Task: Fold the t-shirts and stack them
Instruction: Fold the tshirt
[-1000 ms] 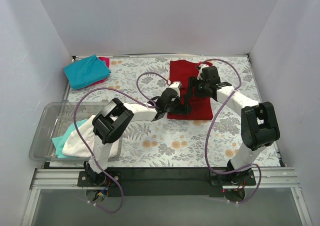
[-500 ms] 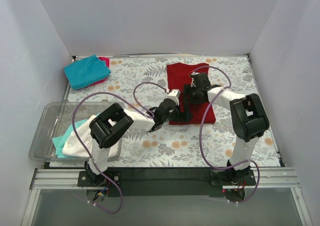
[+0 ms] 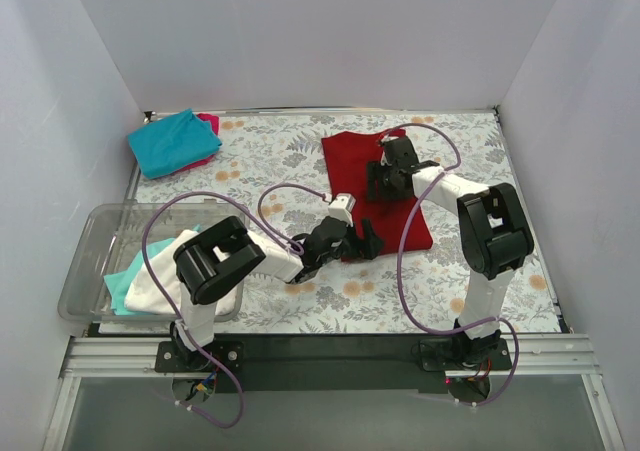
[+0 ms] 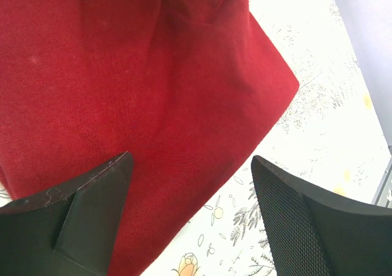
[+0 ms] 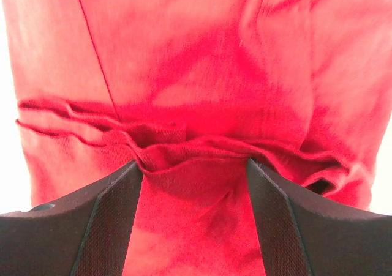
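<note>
The left pincer (image 4: 190, 166) stands wide open and holds nothing, its 2 fingers straddling the near corner of the dark red t-shirt (image 3: 355, 166), which lies spread on the table (image 3: 330, 306) under both pincers. The right pincer (image 5: 191, 166) gapes about as wide on the shirt's far half, with a rumpled ridge of red cloth between its fingers. Far left of both, a folded teal t-shirt (image 3: 172, 141) lies on a magenta-pink t-shirt (image 3: 208, 121). Nearer, left of the left pincer, a clear bin (image 3: 95, 221) holds a white t-shirt (image 3: 160, 276) over a teal cloth (image 3: 118, 286). Purple cables (image 3: 285, 187) loop above the table.
</note>
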